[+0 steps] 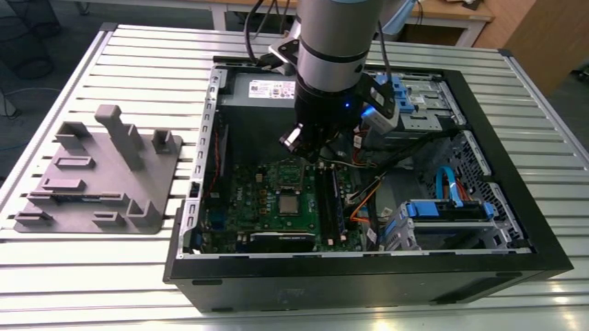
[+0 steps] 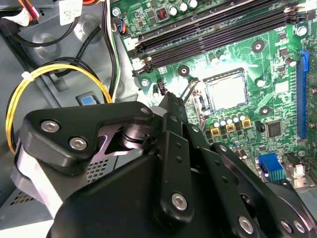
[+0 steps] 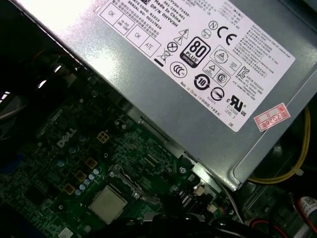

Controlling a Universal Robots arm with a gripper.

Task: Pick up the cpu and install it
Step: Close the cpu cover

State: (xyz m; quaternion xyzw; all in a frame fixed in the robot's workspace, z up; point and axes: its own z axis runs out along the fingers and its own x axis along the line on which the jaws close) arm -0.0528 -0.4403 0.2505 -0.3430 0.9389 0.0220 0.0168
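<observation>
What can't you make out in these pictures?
- Whether the tool is open or shut: in the second wrist view its own black body covers the tips.
- Whether the cpu is locked down: too small in the exterior view.
- The grey box: cut off by the first wrist view's edges.

The motherboard (image 2: pixel 237 54) is green. The cpu (image 2: pixel 227 92) is silver-grey; at its 3 o'clock, the slot (image 2: pixel 302 94) is blue.
</observation>
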